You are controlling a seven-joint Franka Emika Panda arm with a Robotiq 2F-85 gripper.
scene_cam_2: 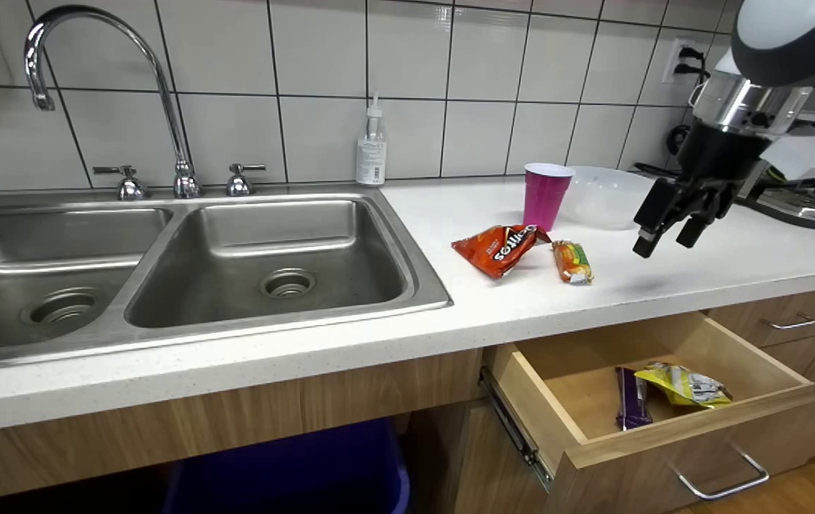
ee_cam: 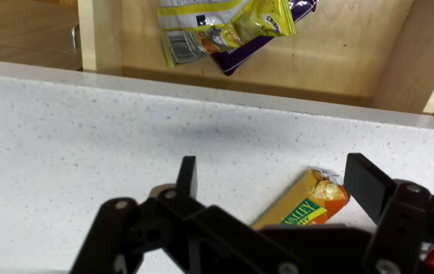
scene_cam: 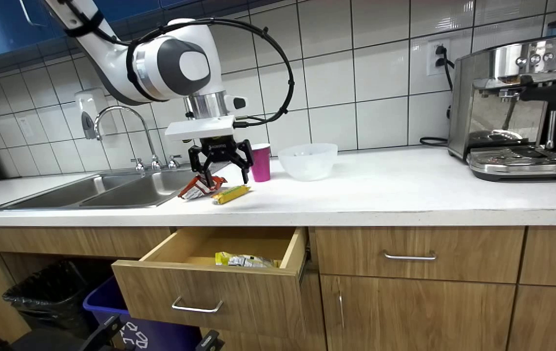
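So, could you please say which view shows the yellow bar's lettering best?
The wrist view: "VALLEY" is legible on the yellow bar, though the end effector hides part of it. Both exterior views show the lettering unreadably small.

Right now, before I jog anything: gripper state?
Gripper: open, holding nothing, above the counter near the yellow wrapped bar.

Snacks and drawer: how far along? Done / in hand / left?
Done, it seems: the drawer stands open, with a yellow snack bag and a purple packet inside.
In hand: nothing; the gripper is open above the counter, near the Nature Valley bar.
Left, probably: that bar and the Doritos bag, both on the counter, outside the drawer.
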